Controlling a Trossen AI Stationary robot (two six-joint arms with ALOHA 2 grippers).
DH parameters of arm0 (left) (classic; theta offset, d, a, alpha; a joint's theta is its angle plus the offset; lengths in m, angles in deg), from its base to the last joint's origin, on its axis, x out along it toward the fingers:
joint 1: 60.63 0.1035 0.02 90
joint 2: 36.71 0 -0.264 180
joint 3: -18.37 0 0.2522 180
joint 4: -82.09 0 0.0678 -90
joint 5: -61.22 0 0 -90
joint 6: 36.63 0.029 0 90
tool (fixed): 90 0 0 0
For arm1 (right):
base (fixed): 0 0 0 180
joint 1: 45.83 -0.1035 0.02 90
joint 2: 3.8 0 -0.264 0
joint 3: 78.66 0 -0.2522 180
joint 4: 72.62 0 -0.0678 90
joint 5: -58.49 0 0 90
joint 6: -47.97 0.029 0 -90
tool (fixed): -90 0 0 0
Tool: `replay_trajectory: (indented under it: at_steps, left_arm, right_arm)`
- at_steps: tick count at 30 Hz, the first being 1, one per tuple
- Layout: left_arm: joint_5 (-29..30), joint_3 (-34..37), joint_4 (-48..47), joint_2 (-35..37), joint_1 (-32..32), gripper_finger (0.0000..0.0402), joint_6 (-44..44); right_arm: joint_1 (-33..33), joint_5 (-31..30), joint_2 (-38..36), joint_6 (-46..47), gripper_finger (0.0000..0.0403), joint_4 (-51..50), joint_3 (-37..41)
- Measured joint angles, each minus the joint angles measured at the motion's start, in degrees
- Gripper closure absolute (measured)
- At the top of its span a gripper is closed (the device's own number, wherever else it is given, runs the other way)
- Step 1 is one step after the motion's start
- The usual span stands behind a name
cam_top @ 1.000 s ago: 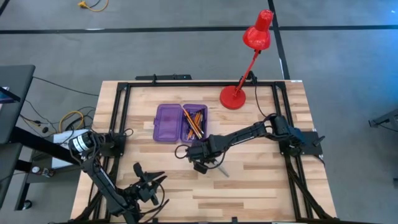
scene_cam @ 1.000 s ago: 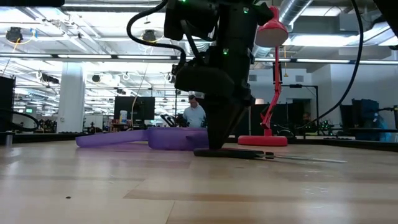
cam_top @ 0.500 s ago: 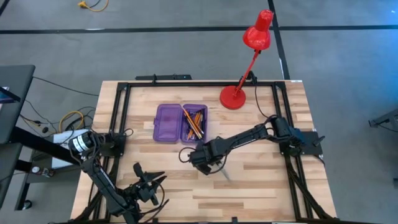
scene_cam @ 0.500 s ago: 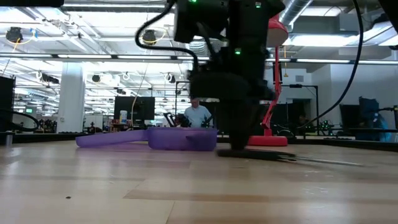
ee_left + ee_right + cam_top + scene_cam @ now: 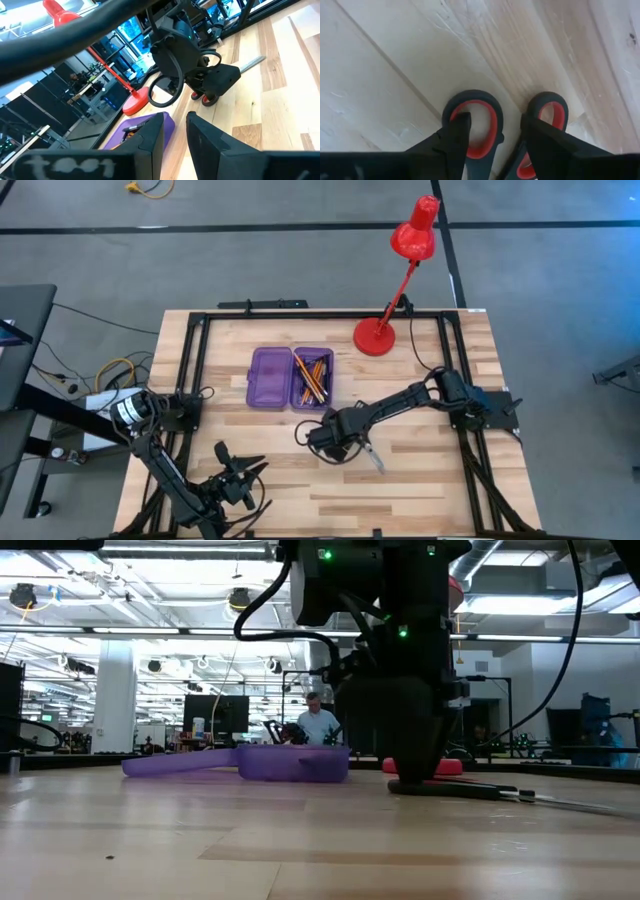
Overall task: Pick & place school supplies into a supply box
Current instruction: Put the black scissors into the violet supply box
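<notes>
Fingers (image 5: 455, 137) of the right arm stand apart, straddling one handle loop of the scissors (image 5: 512, 127), which lie flat on the bench (image 5: 420, 470) below the box (image 5: 291, 377). Closing off-centre could skid or twist them away. Left gripper (image 5: 232, 477) waits near the front edge, part open.

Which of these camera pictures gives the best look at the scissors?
The right wrist view: the scissors fill it, both red-lined handle loops plain on the wood, the right pincer open just over them. The high view shows only the blades beside the arm. The left wrist view shows the blades and a bit of red handle. The low view shows them edge-on.
</notes>
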Motion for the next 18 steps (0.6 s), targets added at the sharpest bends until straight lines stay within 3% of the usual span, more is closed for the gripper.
replay_trajectory:
  at_steps: [18]
  left_arm:
    - [-0.2, 0.0, -0.2, 0.0, 1.3, 0.0329, 0.3]
  right_arm:
    - [-2.4, -2.3, -1.4, 0.8, 0.0254, -1.7, -1.2]
